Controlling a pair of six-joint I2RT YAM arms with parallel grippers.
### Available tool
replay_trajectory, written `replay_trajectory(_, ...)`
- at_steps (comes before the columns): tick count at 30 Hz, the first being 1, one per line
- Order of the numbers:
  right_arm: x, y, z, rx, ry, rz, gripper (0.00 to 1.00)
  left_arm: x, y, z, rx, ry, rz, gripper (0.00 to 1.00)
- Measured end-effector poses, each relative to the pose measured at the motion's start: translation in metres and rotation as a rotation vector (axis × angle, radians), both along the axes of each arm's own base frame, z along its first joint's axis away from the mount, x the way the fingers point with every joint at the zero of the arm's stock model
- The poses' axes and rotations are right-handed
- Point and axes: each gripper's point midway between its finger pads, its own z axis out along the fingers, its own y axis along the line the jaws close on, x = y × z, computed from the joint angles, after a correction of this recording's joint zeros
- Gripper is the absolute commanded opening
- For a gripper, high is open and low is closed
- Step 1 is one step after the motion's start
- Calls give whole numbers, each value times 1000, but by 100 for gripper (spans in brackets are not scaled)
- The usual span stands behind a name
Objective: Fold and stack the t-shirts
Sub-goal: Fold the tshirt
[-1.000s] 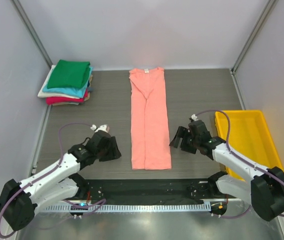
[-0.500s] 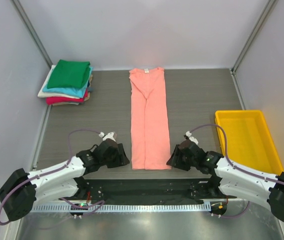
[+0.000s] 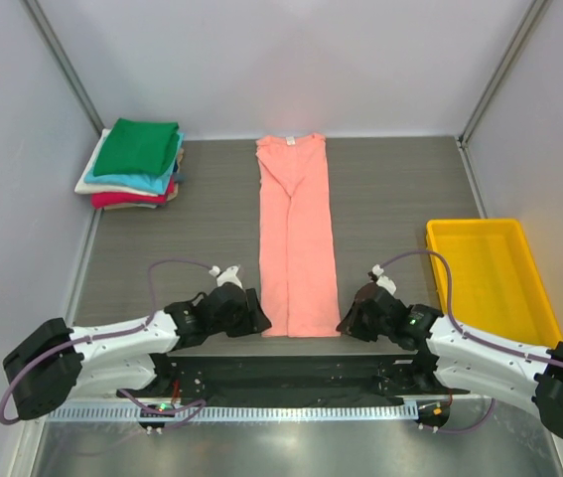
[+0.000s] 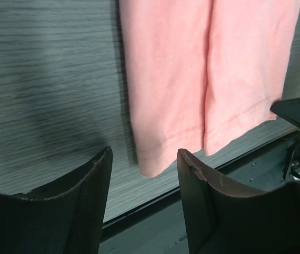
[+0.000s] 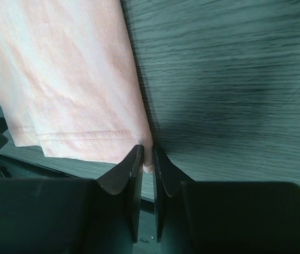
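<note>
While the stack of folded t-shirts point(image 3: 134, 164) is sitting finished, well to the left of the salmon-pink t-shirt point(image 3: 297, 238) and level with its collar, that shirt is lying flat on the table point(image 3: 390, 189), its sides turned in so it is forming one long narrow strip.

Left gripper point(image 4: 144, 159) is hovering at the shirt's near-left hem corner. Its jaws are standing about half open, straddling the corner and holding nothing.

Right gripper point(image 5: 146, 151) is sitting at the shirt's near-right hem corner. Its jaws are drawn almost together, with the cloth edge running into the slit between them, so I am reading this as a pinch on the hem.

Yellow bin point(image 3: 480, 227) is lying well to the right of the shirt.

Judgement: the lengthwise folds are looking done. Folding the hem up toward the collar and placing the shirt on the stack are remaining.
</note>
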Motion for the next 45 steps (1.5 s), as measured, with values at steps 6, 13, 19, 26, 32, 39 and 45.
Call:
replay_trajectory(6,0,-1,-1,-3,-1,-5,12,-8,-11,-3,-8,7,-13,39)
replay_trajectory(13,0,-2,-2,5,2,-18,1,-15,-13,-12,21,21,-5,1)
replay_trajectory(19,-2,-4,-1,2,-3,-17,1,-14,-15,-10,56,7,-9,0)
replay_trajectory(26,2,-7,22,-15,-32,-29,1,-8,-18,30,66,-45,2,0)
replay_trajectory(32,36,6,79,-37,-156,-41,1,14,-16,86,72,-153,57,0)
replay_trajectory(39,99,4,117,-173,-254,-75,1,68,0,128,150,-245,137,0)
replay_trajectory(45,158,-9,142,-256,-325,-112,1,129,6,141,210,-265,182,0)
